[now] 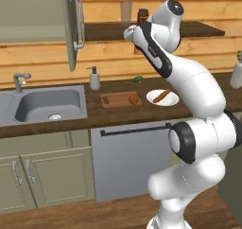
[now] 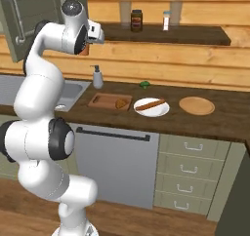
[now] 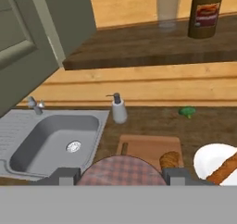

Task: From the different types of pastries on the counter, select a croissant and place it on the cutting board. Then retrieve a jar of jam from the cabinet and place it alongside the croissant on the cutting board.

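Jam jar (image 3: 121,171) sits clenched in my claw (image 3: 121,177), its checked lid between the two fingertips (image 3: 65,176), held high in front of the open cabinet (image 1: 71,27). Below on the bench (image 2: 215,120) I see the croissant (image 2: 120,104) lying on the cutting board (image 2: 103,101), just beside the white plate (image 2: 158,111) with the stick pastry (image 2: 150,105).

Arm raised high, tool (image 3: 121,174) clamped on something, fingers apart

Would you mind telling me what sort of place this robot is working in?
A kitchen, rendered: a steel sink set in a dark wood counter, a grey-green wall cabinet with its door open, and a cutting board with a croissant.
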Available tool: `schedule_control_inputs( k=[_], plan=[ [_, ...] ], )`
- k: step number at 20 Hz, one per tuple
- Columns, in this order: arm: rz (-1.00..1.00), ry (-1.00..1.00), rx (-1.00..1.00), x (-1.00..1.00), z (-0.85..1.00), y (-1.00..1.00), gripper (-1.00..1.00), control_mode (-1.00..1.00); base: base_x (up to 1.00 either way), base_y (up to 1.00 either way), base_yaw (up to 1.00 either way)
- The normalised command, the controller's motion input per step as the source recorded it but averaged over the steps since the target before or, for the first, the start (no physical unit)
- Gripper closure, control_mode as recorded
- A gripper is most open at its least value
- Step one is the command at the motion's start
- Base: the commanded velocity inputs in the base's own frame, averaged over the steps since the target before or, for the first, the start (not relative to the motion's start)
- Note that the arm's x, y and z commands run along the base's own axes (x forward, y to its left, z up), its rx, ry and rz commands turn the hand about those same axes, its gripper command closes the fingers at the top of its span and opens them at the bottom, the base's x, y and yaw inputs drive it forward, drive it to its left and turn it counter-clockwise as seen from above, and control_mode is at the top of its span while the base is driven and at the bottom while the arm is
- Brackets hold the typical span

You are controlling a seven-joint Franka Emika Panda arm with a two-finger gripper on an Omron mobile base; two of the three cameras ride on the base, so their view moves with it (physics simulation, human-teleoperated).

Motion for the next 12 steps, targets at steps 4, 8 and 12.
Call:
schedule_control_inputs(
  k=[4,8,12],
  plan=[
    [0.0,0.0,0.0,0.0,0.0,0.0,1.0,1.0,0.56,-0.18,0.0],
    [0.0,0.0,0.0,0.0,0.0,0.0,1.0,1.0,0.5,-0.12,0.0],
    [0.0,0.0,0.0,0.0,0.0,0.0,1.0,1.0,0.06,-0.16,0.0]
  ],
)
